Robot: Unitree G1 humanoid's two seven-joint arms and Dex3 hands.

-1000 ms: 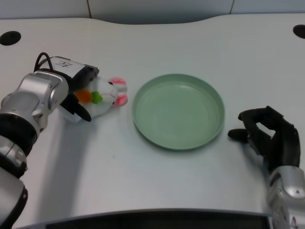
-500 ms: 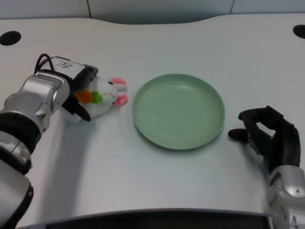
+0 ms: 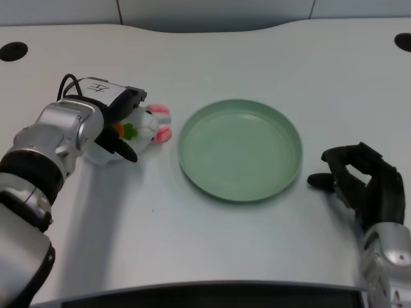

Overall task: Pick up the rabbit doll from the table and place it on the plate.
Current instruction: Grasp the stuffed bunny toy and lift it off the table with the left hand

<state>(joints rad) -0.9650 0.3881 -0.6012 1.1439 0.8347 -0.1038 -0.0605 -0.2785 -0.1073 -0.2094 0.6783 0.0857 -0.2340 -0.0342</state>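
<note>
While farthest left, robot hand (image 3: 119, 125) shifted slightly rightward over the rabbit doll (image 3: 144, 128) since a second ago, now covering more of its orange front. Fingers open astride the doll, probably not yet gripping, though contact hidden. Doll unlifted on the table (image 3: 212, 250), just left of the plate (image 3: 241, 149). Grip, lift and carry right remaining.
</note>
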